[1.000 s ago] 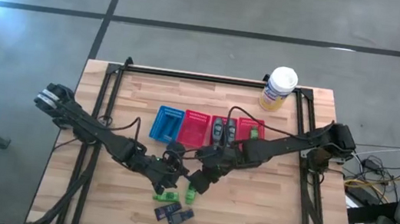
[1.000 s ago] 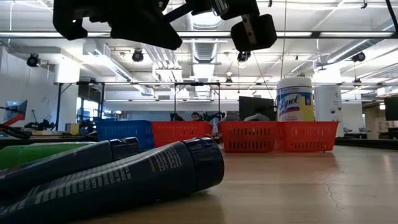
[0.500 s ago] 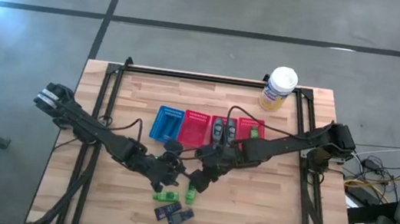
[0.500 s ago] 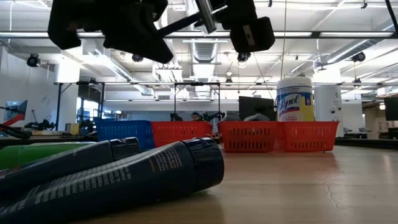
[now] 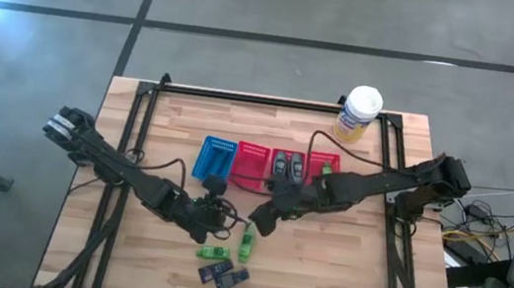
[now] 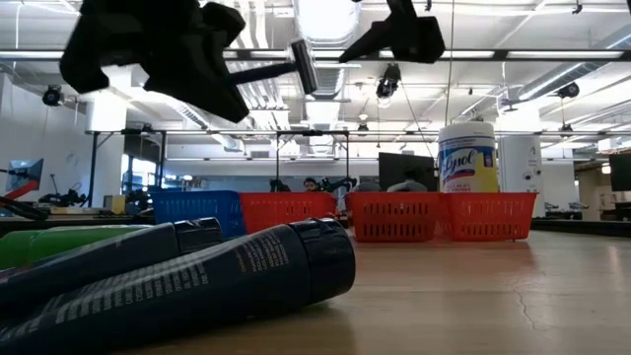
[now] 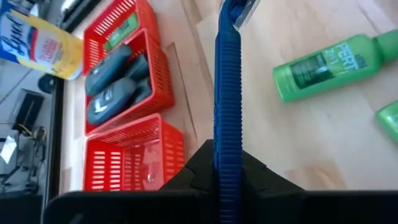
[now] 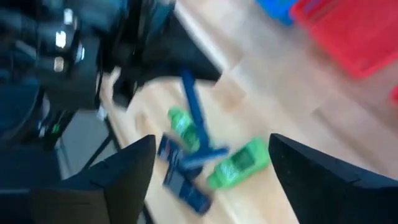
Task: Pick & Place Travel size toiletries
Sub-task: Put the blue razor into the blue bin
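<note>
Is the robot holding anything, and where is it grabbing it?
The left claw holds a blue razor by its handle's end. The right claw is open, holding nothing.

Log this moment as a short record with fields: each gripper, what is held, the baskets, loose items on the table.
left gripper: shut on the blue-handled razor, raised above the wooden table
right gripper: open, holding nothing, beside the left one
baskets: one blue mesh basket, three red mesh baskets in a row
basket contents: grey oval pieces in one red basket
loose items: two green bottles, two dark tubes
canister: white-lidded yellow-labelled canister at the far edge
</note>
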Robot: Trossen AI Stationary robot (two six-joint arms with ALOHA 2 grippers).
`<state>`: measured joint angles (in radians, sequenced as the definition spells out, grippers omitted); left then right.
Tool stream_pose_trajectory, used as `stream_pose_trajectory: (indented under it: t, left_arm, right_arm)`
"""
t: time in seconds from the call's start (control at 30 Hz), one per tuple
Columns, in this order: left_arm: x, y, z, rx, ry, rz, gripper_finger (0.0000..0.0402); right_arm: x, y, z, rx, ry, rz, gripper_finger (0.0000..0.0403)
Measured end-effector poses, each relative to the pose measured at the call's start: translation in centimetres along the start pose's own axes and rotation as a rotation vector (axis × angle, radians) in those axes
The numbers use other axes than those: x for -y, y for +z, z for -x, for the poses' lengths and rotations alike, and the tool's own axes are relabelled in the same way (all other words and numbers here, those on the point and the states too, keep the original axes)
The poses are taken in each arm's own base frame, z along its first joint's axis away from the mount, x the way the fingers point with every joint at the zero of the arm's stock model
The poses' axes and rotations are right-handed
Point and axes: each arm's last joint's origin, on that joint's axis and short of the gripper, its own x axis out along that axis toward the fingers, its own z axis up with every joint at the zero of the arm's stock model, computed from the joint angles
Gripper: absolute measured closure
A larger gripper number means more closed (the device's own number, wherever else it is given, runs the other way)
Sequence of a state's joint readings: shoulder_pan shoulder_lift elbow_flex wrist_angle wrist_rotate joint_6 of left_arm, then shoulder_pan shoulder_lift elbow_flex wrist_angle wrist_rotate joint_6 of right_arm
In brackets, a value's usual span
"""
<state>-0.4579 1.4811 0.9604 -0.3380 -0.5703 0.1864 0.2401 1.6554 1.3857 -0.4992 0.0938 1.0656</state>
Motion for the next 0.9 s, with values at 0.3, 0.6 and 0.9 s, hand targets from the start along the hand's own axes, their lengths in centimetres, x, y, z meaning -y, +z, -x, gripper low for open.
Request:
stream_pose_trajectory:
  t: [0.3, 0.6, 0.9]
  left_arm:
    - [-0.5, -2.7, 1.8, -0.106, 0.071, 0.37, 0.0374]
    - [-3.7, -8.3, 5.1, -0.03, 0.132, 1.333, 0.0378]
    - [-5.0, -12.0, 1.8, 0.087, 0.071, 1.732, 0.0378]
  right_arm:
    - [0.8, 0.7, 5.4, 0.315, -0.189, -0.018, 0.0061]
    - [2.4, 0.0, 7.4, 0.337, -0.264, -0.068, 0.0083]
    - [3.1, -0.6, 5.7, 0.379, -0.223, -0.094, 0.0116]
